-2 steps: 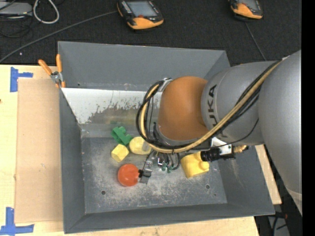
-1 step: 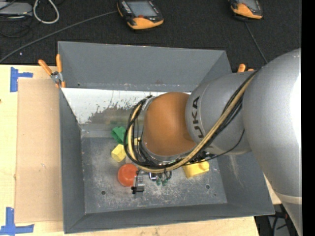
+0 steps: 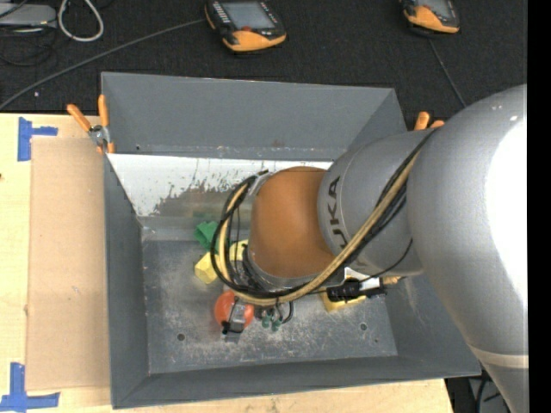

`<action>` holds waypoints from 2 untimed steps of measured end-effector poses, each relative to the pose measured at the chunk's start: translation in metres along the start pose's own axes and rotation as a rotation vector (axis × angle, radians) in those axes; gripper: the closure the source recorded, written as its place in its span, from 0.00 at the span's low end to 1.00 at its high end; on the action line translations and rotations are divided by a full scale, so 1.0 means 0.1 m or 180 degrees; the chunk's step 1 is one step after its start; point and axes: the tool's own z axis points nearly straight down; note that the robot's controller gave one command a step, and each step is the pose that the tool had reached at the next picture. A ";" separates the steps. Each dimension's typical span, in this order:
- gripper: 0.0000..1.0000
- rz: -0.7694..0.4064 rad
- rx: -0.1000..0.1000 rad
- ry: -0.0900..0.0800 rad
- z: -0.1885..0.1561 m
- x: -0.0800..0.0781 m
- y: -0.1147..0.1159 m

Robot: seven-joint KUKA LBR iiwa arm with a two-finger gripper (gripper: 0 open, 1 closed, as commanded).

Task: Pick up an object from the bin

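Grey metal bin point(image 3: 129, 334), hand point(image 3: 254, 320) low over the floor toward the bin's front edge, grip state cannot be told, red-orange rounded object point(image 3: 225, 305) just beside it, yellow piece point(image 3: 205, 269) and green piece point(image 3: 205, 231) nearby.

Beyond the bin's point(image 3: 258, 114) far edge I see black floor point(image 3: 344, 54). Two orange-trimmed handheld units lie there, one point(image 3: 245, 24) mid-edge, one point(image 3: 429, 7) rightward. A white cord point(image 3: 80, 40) loops far left.
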 end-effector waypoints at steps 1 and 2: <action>1.00 0.0097 0.0001 -0.0004 -0.04 -0.01 -0.03; 1.00 0.0083 0.0012 0.0021 -0.72 0.21 -0.07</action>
